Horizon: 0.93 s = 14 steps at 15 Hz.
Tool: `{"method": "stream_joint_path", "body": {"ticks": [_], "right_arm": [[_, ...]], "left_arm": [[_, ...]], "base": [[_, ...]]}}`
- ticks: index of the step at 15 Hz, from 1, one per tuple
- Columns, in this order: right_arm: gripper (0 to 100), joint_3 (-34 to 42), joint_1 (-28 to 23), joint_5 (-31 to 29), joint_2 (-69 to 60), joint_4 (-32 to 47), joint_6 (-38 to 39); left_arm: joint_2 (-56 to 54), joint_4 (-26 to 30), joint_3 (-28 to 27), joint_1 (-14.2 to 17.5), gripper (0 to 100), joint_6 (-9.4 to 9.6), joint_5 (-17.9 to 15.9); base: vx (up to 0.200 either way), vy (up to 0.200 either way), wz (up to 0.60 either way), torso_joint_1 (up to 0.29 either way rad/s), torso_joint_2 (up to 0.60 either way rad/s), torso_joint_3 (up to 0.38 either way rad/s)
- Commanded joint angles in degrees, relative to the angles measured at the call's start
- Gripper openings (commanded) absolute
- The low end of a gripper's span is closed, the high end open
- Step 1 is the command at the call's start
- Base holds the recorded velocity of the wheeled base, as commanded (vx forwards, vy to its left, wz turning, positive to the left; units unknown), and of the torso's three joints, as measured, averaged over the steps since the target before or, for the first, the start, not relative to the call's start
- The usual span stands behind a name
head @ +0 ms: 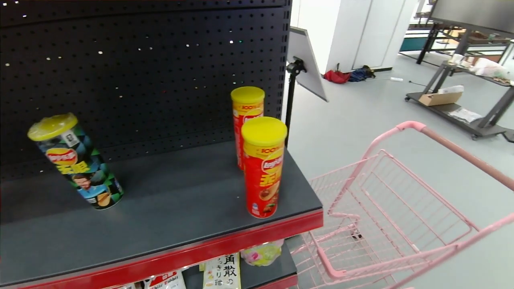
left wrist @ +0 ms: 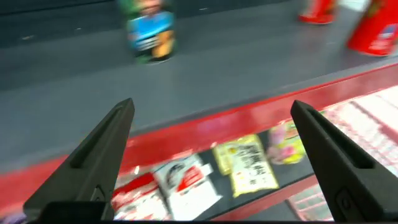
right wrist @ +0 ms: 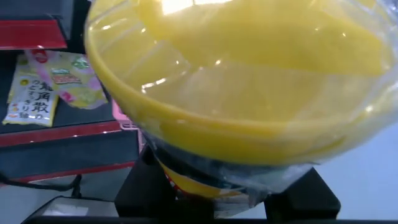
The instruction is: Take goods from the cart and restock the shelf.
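My right jaws grip a yellow-lidded can by the lower shelf and my left jaws are open, so I should stand it straight on the top shelf, between the green can and the red cans.

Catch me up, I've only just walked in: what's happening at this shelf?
The robot is restocking. Its right gripper appears shut on a yellow-lidded can, seen close up from the right wrist. The left gripper hovers before the red front edge of the shelf, jaws open and holding nothing. On the shelf stand a green can at the left and two red cans at the right. The pink cart sits beside the shelf.
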Motion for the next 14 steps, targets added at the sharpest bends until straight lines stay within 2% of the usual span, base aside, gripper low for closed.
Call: {"method": "stream_joint_path", "body": {"ticks": [1, 3, 6, 9, 14], "right_arm": [[0, 0.0, 0.0, 0.0, -0.1, 0.0, 0.0], [0, 0.0, 0.0, 0.0, -0.2, 0.0, 0.0], [0, 0.0, 0.0, 0.0, -0.5, -0.2, 0.2], [0, 0.4, 0.0, 0.0, -1.1, -4.6, 2.1], [0, 1.9, 0.0, -0.1, -3.3, -4.7, 2.4]], "left_arm": [[0.0, 0.0, 0.0, -0.1, 100, 0.01, 0.0], [0.0, 0.0, 0.0, 0.0, 100, 0.01, 0.0], [0.0, 0.0, 0.0, 0.0, 100, 0.1, 0.0], [0.0, 0.0, -0.1, 0.0, 100, 0.28, 0.0], [0.0, 0.0, -0.1, 0.0, 100, 0.28, 0.0]], "base": [[0.0, 0.0, 0.6, 0.007, 0.0, 0.002], [0.0, 0.0, 0.6, 0.002, 0.0, -0.002], [0.0, 0.0, 0.0, 0.0, 0.0, 0.0], [0.0, 0.0, 0.0, 0.0, 0.0, 0.0], [0.0, 0.0, 0.0, 0.0, 0.0, 0.0]]}}
